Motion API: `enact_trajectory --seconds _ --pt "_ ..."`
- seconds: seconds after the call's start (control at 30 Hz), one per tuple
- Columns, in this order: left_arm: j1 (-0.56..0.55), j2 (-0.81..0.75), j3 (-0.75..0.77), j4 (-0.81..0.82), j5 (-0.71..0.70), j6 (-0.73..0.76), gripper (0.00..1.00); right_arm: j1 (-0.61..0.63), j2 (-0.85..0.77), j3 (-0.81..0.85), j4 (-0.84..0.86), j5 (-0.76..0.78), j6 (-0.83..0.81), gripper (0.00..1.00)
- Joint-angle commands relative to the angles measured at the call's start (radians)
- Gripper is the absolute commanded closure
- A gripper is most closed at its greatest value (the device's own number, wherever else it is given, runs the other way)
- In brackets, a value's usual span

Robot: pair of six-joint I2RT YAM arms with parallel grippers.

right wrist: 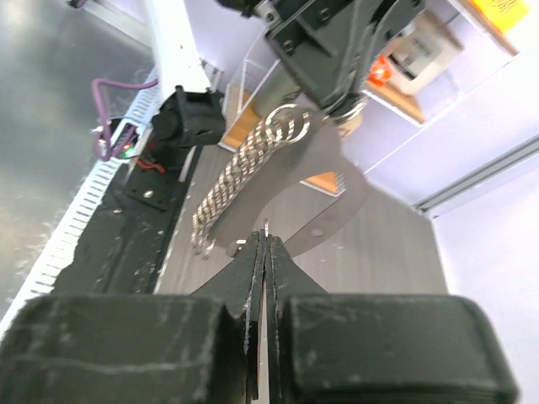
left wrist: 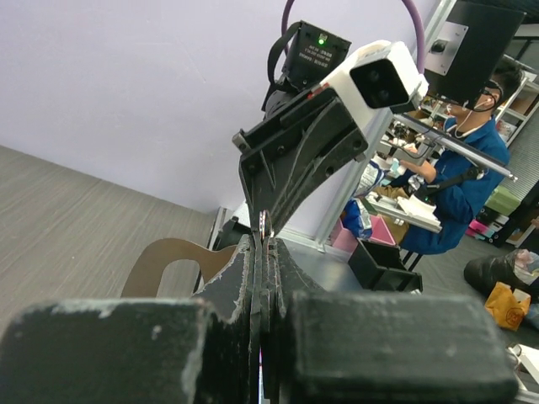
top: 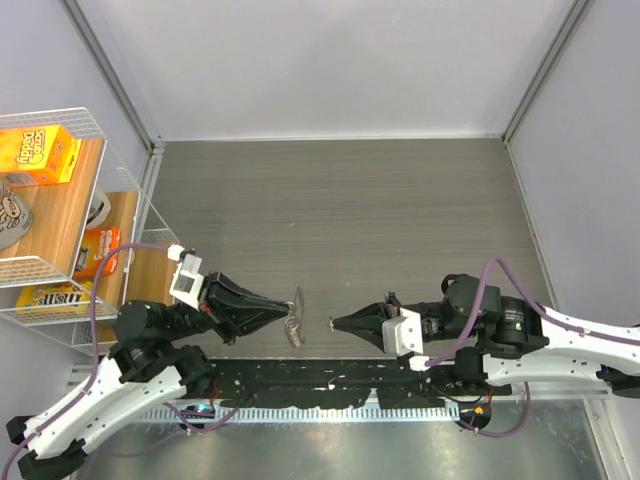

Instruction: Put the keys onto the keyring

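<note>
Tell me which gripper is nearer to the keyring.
Left. The left gripper holds the keyring in its shut jaws, chain hanging down. The right gripper, pinching a key, points at it across a small gap, not touching.

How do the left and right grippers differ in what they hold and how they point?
The left gripper pinches the keyring, its chain dangling; the right gripper pinches only a tiny key, barely showing. The left gripper points rightward, the right gripper leftward. Both are shut, tips apart.
</note>
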Motion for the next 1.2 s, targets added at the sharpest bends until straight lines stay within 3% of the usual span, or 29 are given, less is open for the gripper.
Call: enact_trajectory --seconds 0.0,0.47,1.17 --pt "0.001 0.007 0.003 0.117 -0.018 -0.019 1.00 0.005 0.037 0.100 -0.004 0.064 -0.082 0.95" --pt "0.001 -0.017 0.050 -0.068 -0.173 0.019 1.00 0.006 0.240 0.361 -0.123 0.152 -0.026 0.95" --pt "0.001 -0.025 0.053 -0.099 -0.193 -0.002 1.00 0.005 0.336 0.419 -0.137 0.168 0.008 0.95"
